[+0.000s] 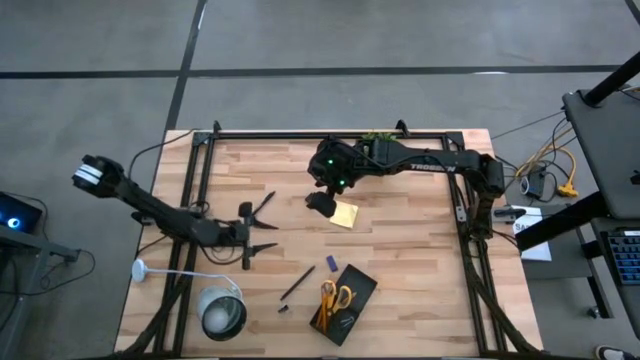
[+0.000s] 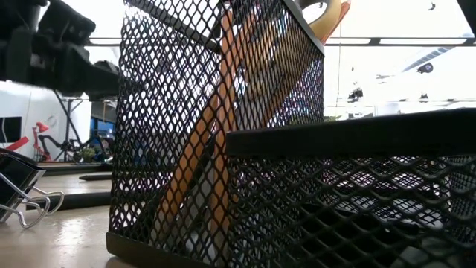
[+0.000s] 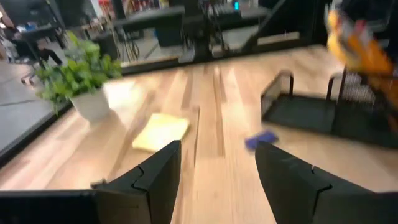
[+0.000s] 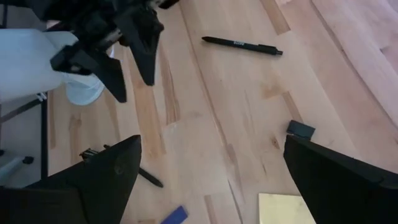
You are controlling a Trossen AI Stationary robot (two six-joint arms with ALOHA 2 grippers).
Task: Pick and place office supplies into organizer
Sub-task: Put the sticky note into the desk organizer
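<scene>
Black mesh of the organizer [image 2: 223,141] fills the low view, with orange pencils [image 2: 197,149] leaning inside it and a binder clip [image 2: 22,186] lying on the bench [image 2: 59,238] beside it.

From above, the organizer [image 1: 343,303] sits near the front edge with the scissors [image 1: 335,296] in it. A blue piece [image 1: 331,263], a black pen [image 1: 297,283] and a tiny black piece [image 1: 283,309] lie just beside it. The right gripper [image 1: 320,202] hangs wide open and empty beside the sticky-note pad [image 1: 345,214]. The left gripper [image 1: 262,224] is also open, holding nothing.

The left wrist view shows the pad [image 3: 160,132] near a potted plant [image 3: 84,78].

The right wrist view shows the pad's corner [image 4: 280,208] between its 2 fingers [image 4: 106,174]. The pad looks light, flat and slippery, so pinching its opposite edges seems best.
</scene>
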